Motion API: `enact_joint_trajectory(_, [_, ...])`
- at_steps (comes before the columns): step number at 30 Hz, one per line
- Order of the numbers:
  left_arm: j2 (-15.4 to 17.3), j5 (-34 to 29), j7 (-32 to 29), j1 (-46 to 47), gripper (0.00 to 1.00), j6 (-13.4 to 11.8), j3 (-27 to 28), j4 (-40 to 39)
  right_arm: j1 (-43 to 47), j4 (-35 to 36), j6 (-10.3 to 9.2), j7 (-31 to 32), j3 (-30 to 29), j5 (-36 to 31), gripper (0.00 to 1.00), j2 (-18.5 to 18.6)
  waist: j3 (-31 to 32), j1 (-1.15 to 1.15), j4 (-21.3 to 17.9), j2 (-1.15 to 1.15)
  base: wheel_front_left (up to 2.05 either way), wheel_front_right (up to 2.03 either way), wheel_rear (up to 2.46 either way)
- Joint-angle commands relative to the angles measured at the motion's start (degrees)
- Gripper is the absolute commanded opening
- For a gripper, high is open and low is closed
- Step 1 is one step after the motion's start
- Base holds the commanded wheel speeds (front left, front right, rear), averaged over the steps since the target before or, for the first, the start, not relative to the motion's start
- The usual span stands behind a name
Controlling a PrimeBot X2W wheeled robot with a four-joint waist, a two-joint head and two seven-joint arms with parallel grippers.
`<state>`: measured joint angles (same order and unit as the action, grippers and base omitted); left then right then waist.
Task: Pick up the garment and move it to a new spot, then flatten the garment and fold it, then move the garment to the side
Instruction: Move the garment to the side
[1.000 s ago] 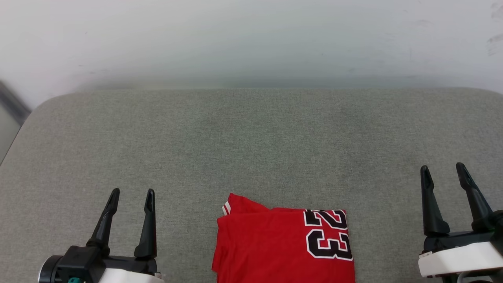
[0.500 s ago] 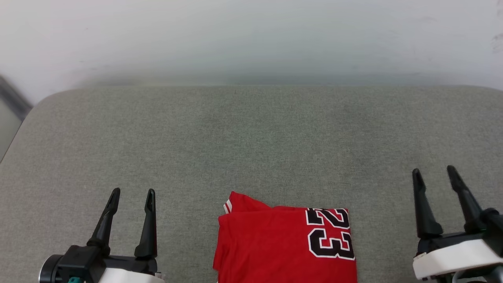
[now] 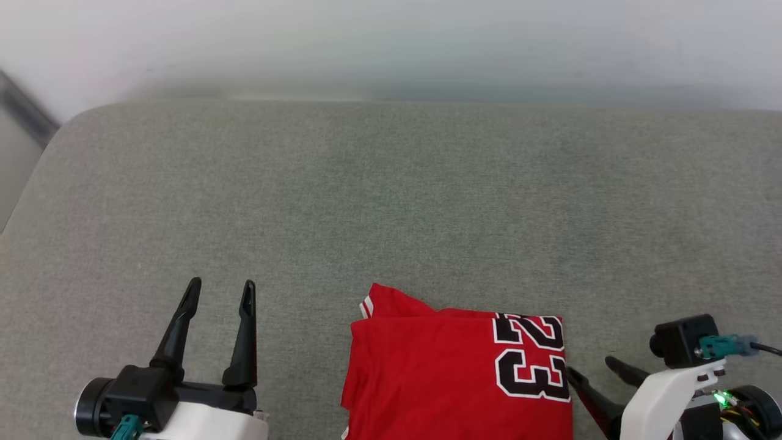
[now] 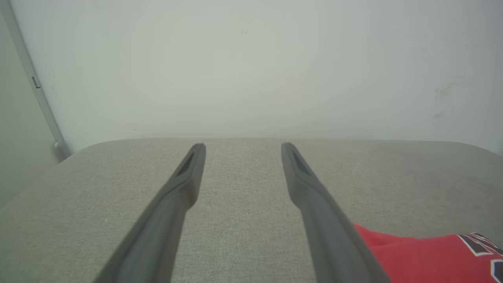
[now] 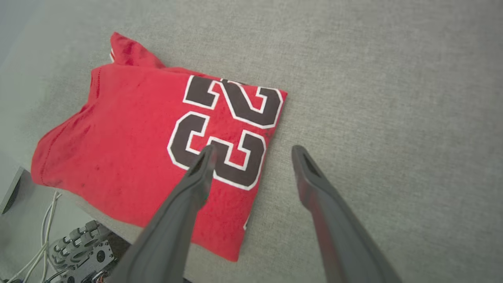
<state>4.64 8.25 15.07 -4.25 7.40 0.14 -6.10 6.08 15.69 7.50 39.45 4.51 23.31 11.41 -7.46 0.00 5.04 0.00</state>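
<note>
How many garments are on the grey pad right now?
1. The folded red garment lies at the grey pad's near edge, between the left tool and the right tool, nearer the right. None looks hidden.

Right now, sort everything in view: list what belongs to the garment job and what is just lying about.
Job:
the garment, folded, number 23 up
right hand, open over its edge
left hand, open, apart from it

Just there:
grey padded surface
pale wall
loose cables past the surface's edge
</note>
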Motion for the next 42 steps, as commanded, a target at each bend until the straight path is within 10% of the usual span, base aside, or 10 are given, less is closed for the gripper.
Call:
enact_joint_trajectory(1, [-0.2, -0.2, 0.1, 0.9, 1.0, 0.1, -0.3, 0.2, 0.4, 0.3, -0.02, 2.0, -0.2, 0.5, 1.0, -0.5, -0.9, 0.0, 0.9, 0.0, 0.0, 0.0, 0.0])
enact_joint_trajectory(9, [-0.5, -0.3, 0.1, 2.6, 1.0, 0.1, -1.0, 0.6, -1.6, -3.0, -0.02, 12.0, -1.9, -3.5, 1.0, -4.9, -3.4, 0.0, 3.6, 0.0, 0.0, 0.0, 0.0])
enact_joint_trajectory(22, [-0.7, -0.4, 0.1, 3.7, 1.0, 0.1, -2.2, 1.5, -4.6, -16.8, 0.0, 10.1, 4.2, -7.6, 1.0, -6.9, -4.8, 0.0, 5.9, 0.0, 0.0, 0.0, 0.0])
enact_joint_trajectory(23, [-0.7, -0.4, 0.1, 3.8, 1.0, 0.1, -2.3, 1.6, -4.7, -17.9, 0.02, 9.9, 4.9, -8.0, 0.95, -6.6, -4.8, 0.0, 6.0, 0.0, 0.0, 0.0, 0.0])
enact_joint_trajectory(24, [-0.7, -0.5, 0.1, 3.7, 1.0, 0.1, -2.3, 1.7, -4.8, -18.8, 0.06, 9.5, 5.5, -8.3, 0.49, -6.5, -4.7, 0.0, 6.0, 0.0, 0.0, 0.0, 0.0])
enact_joint_trajectory(26, [-0.7, -0.5, 0.1, 3.7, 1.0, 0.1, -2.4, 1.8, -5.5, -20.0, 0.06, 8.4, 6.7, -8.8, 0.0, -6.0, -4.5, 0.0, 6.0, 0.0, 0.0, 0.0, 0.0])
enact_joint_trajectory(42, [-0.6, -0.2, 0.1, 4.6, 1.0, 0.1, -6.5, 1.3, -22.1, -13.3, -0.04, 5.9, 20.2, -19.4, 0.0, 14.2, -6.8, 0.0, -6.0, 0.0, 0.0, 0.0, 0.0])
